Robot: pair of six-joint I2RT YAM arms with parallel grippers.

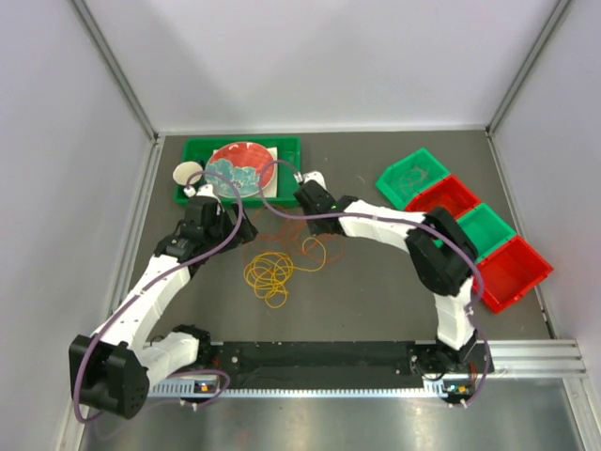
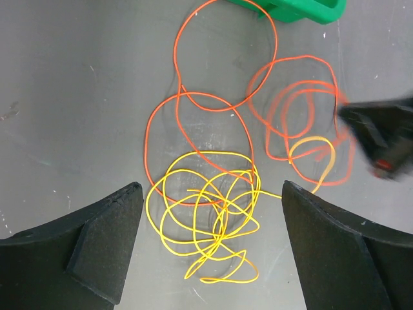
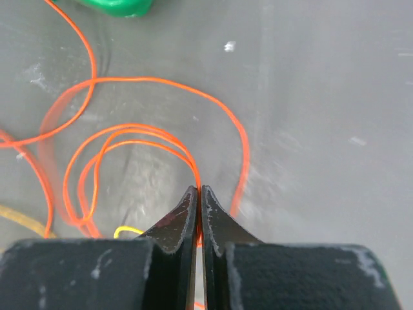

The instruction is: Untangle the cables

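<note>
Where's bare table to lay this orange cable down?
Bare table lies between the yellow cable and the base rail, and between the green tray and the bins. Crowded around the orange cable, where right gripper pinches it and left gripper hovers open.

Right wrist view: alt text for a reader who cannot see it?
The right tool is shut on an orange cable over the grey table. More orange loops spread left, with a bit of yellow cable at the bottom edge and green plastic at the top.
</note>
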